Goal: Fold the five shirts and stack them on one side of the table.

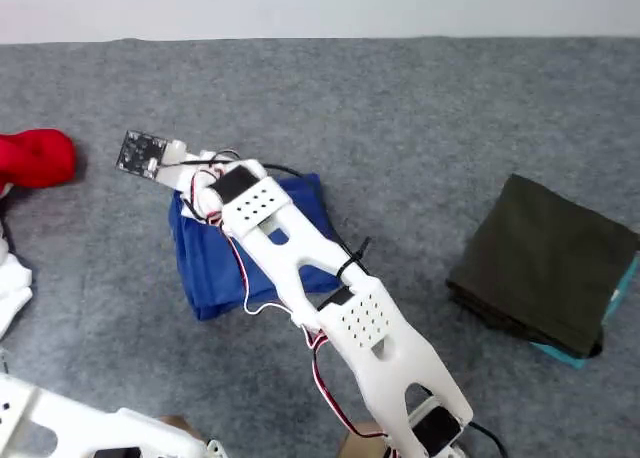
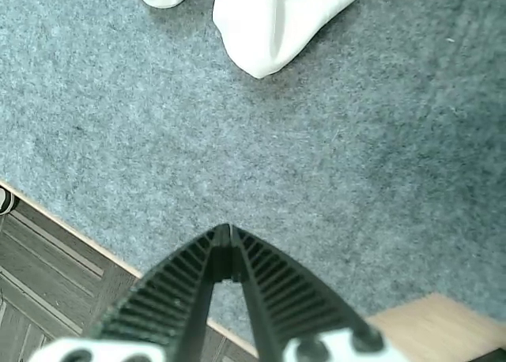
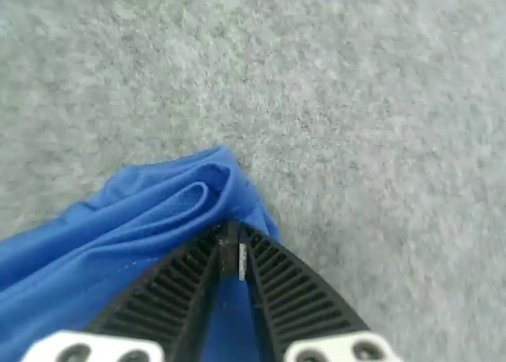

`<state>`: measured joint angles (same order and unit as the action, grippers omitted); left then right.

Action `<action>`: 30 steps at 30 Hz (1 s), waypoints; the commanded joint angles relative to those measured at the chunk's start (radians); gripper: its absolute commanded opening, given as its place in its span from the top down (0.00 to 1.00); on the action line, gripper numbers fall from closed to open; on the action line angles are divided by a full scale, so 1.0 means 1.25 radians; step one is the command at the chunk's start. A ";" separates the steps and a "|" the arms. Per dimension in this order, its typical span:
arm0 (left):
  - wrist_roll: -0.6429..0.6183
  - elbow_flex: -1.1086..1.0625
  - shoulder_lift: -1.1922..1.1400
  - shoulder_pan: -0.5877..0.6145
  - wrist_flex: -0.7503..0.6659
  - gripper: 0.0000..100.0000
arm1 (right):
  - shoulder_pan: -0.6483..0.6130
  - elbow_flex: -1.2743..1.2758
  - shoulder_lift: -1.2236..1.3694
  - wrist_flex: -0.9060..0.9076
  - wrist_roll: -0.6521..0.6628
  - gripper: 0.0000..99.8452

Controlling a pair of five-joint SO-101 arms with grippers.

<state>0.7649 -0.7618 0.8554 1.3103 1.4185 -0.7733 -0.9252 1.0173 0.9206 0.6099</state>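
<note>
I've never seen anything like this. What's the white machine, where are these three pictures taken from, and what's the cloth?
Two small white robot arms stand at a grey felt table. One picture looks down from above; the other two come from a camera on each arm's wrist, showing its black claw. The right claw is shut on the blue shirt at its edge. The left claw is shut, holding nothing, a white shirt beyond it. A red shirt lies at one side, a folded dark green shirt at the other.
</note>
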 commanded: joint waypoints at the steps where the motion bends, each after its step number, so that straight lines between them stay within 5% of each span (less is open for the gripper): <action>1: 0.000 0.004 0.018 -0.001 -0.011 1.00 | 0.014 -0.043 -0.004 -0.078 0.022 0.99; 9: 0.000 0.004 0.018 -0.006 -0.011 1.00 | 0.018 -0.220 -0.003 0.029 0.017 0.99; 22: 0.000 0.006 0.018 -0.006 -0.011 1.00 | -0.002 -0.508 -0.004 0.695 -0.107 0.99; 30: -0.001 0.004 0.018 -0.007 -0.011 1.00 | -0.057 -0.342 -0.052 0.703 -0.200 0.99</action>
<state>0.7649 -0.7618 0.8554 1.3103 1.4185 -0.7871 -1.4223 1.0296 1.7538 0.3782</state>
